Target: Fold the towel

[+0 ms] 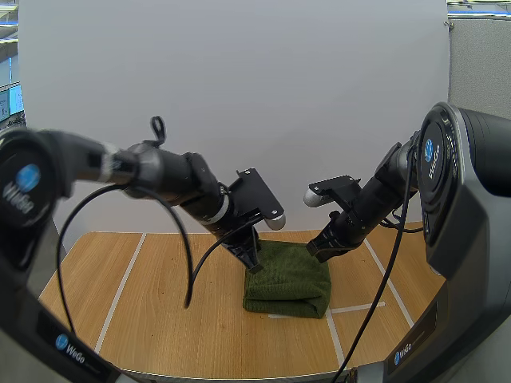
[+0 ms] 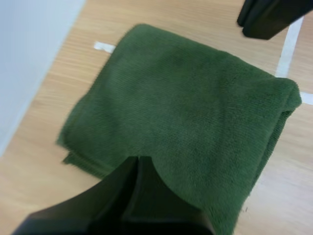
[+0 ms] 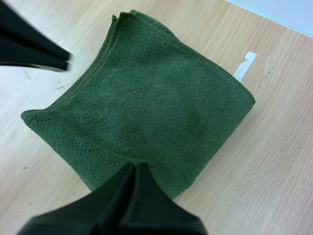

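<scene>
A dark green towel (image 1: 287, 279) lies folded into a thick square on the wooden table (image 1: 160, 295), right of centre. Its layered edges show in the left wrist view (image 2: 186, 117) and the right wrist view (image 3: 146, 103). My left gripper (image 1: 254, 266) hangs just above the towel's left edge, fingers together as one dark wedge (image 2: 139, 169), holding nothing. My right gripper (image 1: 315, 249) hovers over the towel's far right corner, also shut on nothing, its fingers pressed together (image 3: 134, 176). Each wrist view catches the other arm's fingers beside the towel.
White tape lines (image 1: 128, 275) cross the table, one strip (image 1: 351, 309) by the towel's right front corner. A plain white wall stands behind. Bare table stretches to the left and front of the towel.
</scene>
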`<state>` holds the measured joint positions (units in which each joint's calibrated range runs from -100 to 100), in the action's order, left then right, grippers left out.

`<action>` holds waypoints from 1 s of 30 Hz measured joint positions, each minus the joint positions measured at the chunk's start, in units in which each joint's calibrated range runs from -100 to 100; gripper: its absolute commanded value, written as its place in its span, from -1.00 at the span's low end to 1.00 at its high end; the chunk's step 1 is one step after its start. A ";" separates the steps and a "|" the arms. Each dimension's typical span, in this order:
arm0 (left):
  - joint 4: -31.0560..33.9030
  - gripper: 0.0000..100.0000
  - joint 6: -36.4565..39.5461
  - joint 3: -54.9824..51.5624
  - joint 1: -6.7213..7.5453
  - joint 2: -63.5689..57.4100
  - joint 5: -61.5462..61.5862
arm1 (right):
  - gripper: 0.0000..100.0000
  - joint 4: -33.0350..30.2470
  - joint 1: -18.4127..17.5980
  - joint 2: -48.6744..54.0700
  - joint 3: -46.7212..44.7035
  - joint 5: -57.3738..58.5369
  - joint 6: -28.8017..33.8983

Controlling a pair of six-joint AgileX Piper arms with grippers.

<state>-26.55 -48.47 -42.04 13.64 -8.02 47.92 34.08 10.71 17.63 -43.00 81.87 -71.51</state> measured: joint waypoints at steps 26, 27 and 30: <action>-6.39 -1.00 -4.74 3.83 -2.23 21.92 6.52 | -1.00 0.16 0.00 -0.03 0.00 0.19 0.00; -6.39 -1.00 -4.74 3.56 -2.59 21.50 6.72 | -1.00 0.13 0.00 -0.03 0.00 0.19 0.00; -5.75 -1.00 -4.74 2.72 -3.30 20.92 6.87 | -1.00 0.03 0.00 -0.03 0.00 0.19 0.00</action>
<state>-32.30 -53.21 -39.33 10.34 12.90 54.80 34.11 10.71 17.60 -43.00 82.06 -71.51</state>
